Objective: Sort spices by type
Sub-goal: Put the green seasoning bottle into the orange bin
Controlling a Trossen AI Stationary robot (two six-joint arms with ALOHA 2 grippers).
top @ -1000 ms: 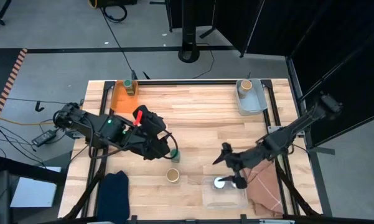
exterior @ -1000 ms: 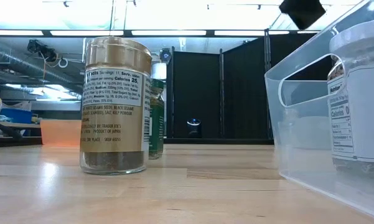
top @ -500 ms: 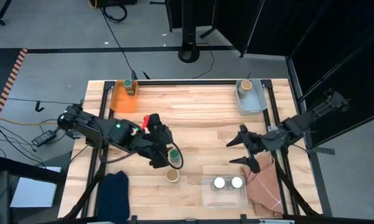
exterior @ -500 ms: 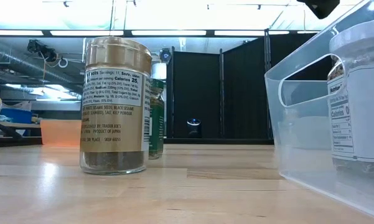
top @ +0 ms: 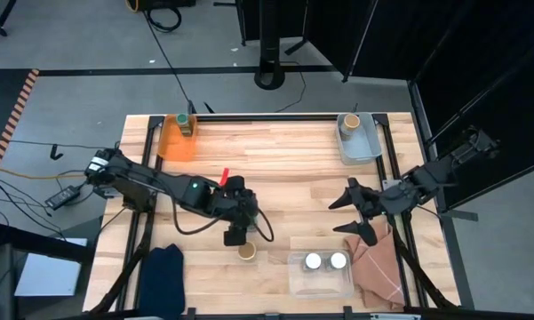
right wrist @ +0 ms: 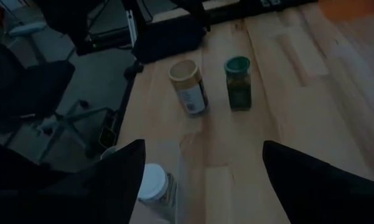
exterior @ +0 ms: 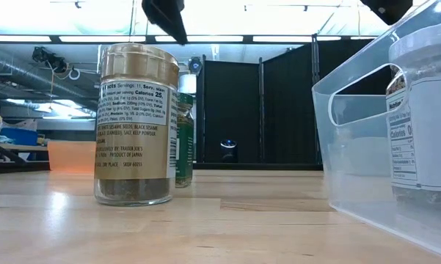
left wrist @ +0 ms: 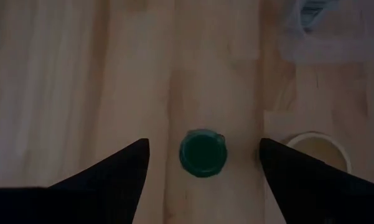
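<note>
The wooden table (top: pixel 275 169) is carrying three bins: an orange bin (top: pixel 176 142) at its eleven o'clock corner with one green-lidded jar (top: pixel 186 119) in it, a grey bin (top: pixel 359 138) at one o'clock with a tan-lidded jar (top: pixel 351 120), and a clear bin (top: pixel 321 274) at five o'clock holding both white-lidded jars (top: pixel 325 260). The left gripper (top: pixel 235 236) is hanging directly above the second green-lidded jar (left wrist: pixel 202 152) near six o'clock, its fingers spread wide with nothing between them and the jar centred in the gap. The loose tan-lidded jar (top: pixel 247 251) is standing just in front of that green one, towards the table's front edge. The right gripper (top: pixel 357 212) is waiting at three o'clock, jaws apart and empty. The likeliest trouble, judging from this, is the descent: the finger on the tan jar's side is lining up very near that jar, so it could be clipping or toppling it on the way down. A closure catching only the lid's rim could also be tipping the green jar instead of lifting it.
</note>
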